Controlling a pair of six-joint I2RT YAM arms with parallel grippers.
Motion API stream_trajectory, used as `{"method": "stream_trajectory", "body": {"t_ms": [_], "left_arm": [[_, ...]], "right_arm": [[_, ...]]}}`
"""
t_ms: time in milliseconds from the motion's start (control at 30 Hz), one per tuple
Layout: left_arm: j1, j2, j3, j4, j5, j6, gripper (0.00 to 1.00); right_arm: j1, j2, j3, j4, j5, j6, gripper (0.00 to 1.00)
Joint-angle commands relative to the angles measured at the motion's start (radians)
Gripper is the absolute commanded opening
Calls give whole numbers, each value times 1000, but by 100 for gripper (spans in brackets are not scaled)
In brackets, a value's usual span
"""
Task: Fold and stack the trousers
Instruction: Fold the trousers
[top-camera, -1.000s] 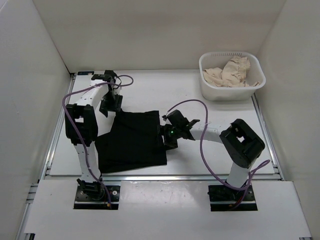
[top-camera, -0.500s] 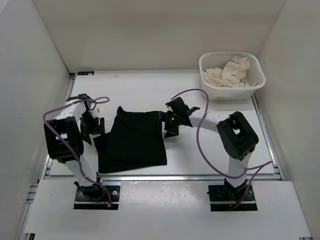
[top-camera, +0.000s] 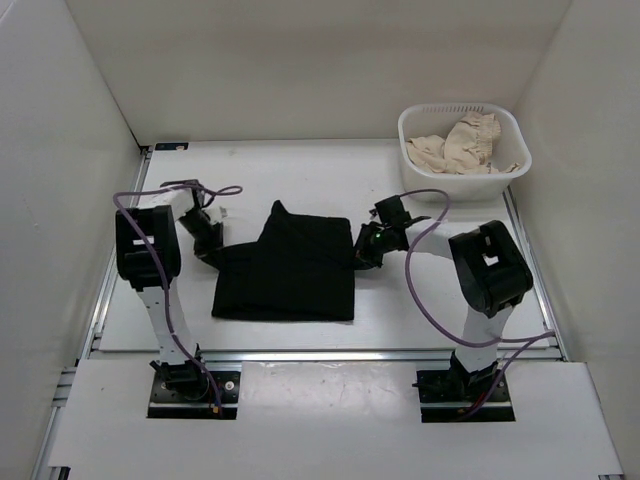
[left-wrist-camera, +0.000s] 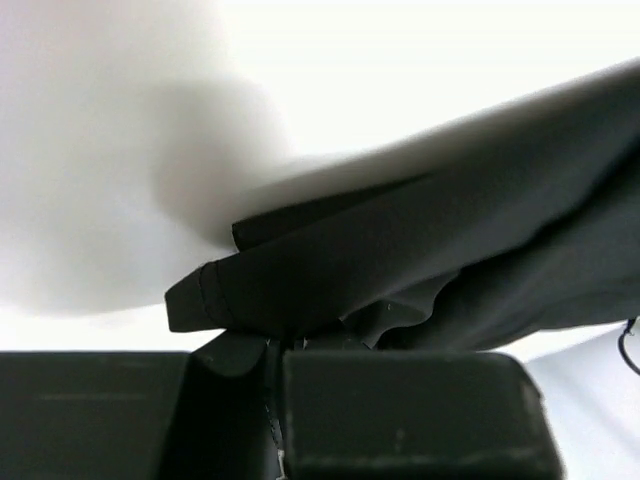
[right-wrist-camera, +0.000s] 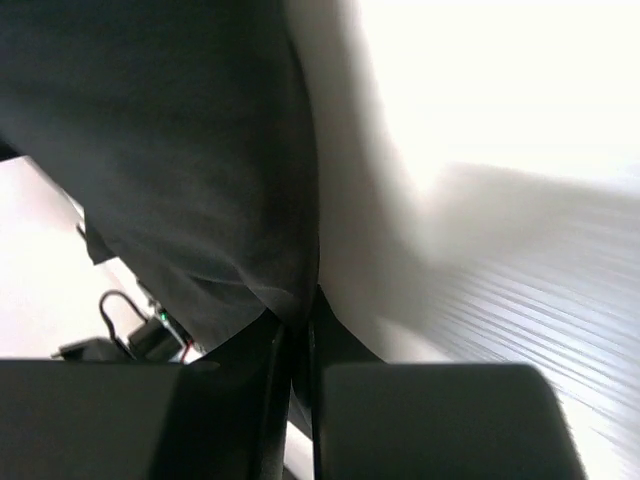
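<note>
Centre of frame: trousers (top-camera: 285, 270), soft black cloth, matt, faintly creased. Upper right: basket (top-camera: 455, 187), white plastic, smooth walls, perforated rim, holding crumpled beige cloth (top-camera: 462, 143). Table (top-camera: 300, 175), white, smooth, matt. Left edge: rail (top-camera: 103, 285), bare grey metal. Cable (top-camera: 408, 285), purple, smooth sheath.

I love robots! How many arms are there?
2. The left arm is at the trousers' left edge, the right arm at their right edge; none looks hidden.
</note>
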Motion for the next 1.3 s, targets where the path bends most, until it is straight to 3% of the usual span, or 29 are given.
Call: {"method": "stream_trajectory", "body": {"t_ms": [0, 100, 200, 233, 300, 333, 400, 500, 700, 767, 1000, 1267], "left_arm": [[-89, 10, 124, 80, 71, 9, 14], [-124, 50, 204, 80, 97, 9, 14], [-135, 96, 322, 89, 73, 9, 24], [-135, 122, 350, 89, 12, 9, 43], [-135, 136, 405, 89, -65, 9, 62], [-135, 136, 429, 89, -132, 9, 69], [-135, 95, 453, 130, -198, 9, 73], [-144, 29, 477, 190, -245, 9, 74], [-314, -28, 483, 171, -70, 9, 72], [-369, 24, 483, 142, -29, 9, 67], [-380, 182, 575, 59, 112, 9, 54], [-399, 257, 608, 48, 72, 9, 54]], "right_arm": [[-89, -75, -7, -102, 61, -86, 11], [-121, -86, 27, -187, 61, -169, 14], [-146, -52, 92, -285, 50, -273, 17], [-146, -34, 106, -303, 50, -293, 23], [-171, -12, 128, -339, 17, -316, 38], [-186, -12, 137, -339, 16, -327, 41], [-197, -12, 137, -339, 7, -327, 45], [-197, -23, 128, -328, -3, -327, 45], [-197, -23, 97, -308, -13, -327, 57], [-197, -23, 97, -308, -13, -327, 58], [-197, -32, 70, -299, -13, -318, 58], [-197, -51, 18, -268, -4, -300, 59]]}}
